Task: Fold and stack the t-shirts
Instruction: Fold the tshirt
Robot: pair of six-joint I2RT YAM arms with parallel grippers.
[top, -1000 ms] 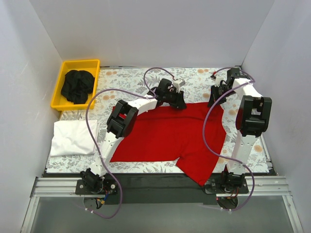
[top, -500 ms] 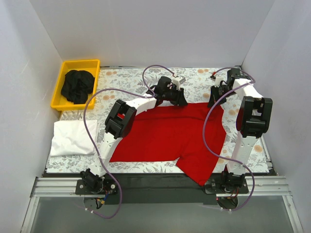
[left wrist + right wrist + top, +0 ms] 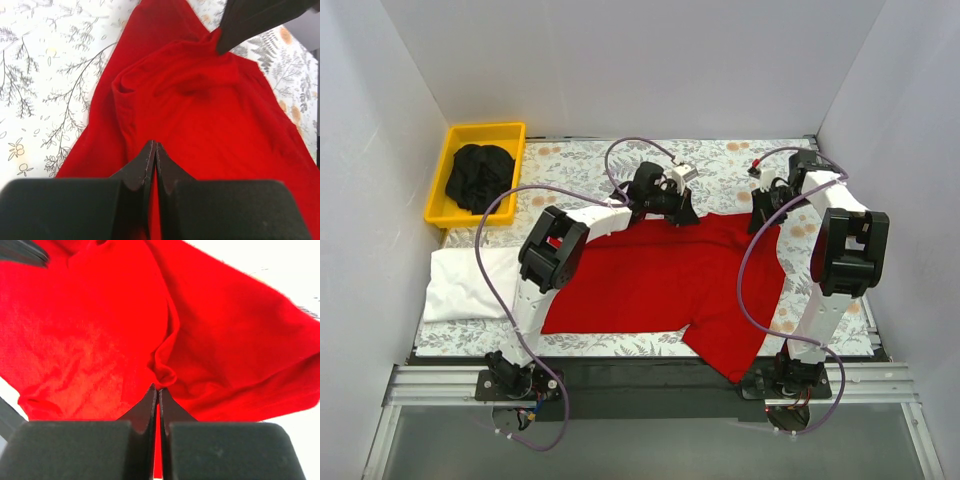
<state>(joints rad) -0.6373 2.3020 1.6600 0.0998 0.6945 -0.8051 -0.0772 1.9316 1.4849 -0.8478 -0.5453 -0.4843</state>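
Your bright red short-sleeved cloth t-shirt [image 3: 660,275] lies spread flat on the grey-and-orange floral table cover [image 3: 570,160], and its long axis runs left to right across the table. One sleeve points toward the arm bases and hangs over the near table edge, on the base side of the right fingers. You cannot tell from these views which end holds the neck opening.

Your left gripper [image 3: 154,150] sits at the shirt's far edge. Its fingers are pressed together and no cloth is pinched between the tips. Just beyond them the fabric rises in a curved ridge. Your right gripper [image 3: 157,392] is at the far right corner of the same shirt, and its jaws are closed tight on a small puckered fold of red cloth. The right gripper's dark tip shows in the left wrist view, touching the red fabric ahead of the left fingers.

A folded white cloth t-shirt [image 3: 470,285] rests on the cover well to the left of the left fingers, nearer the bases. A crumpled black cloth t-shirt [image 3: 480,178] lies inside a yellow plastic tray [image 3: 485,128], also off to the left of those fingers, near the far left corner.
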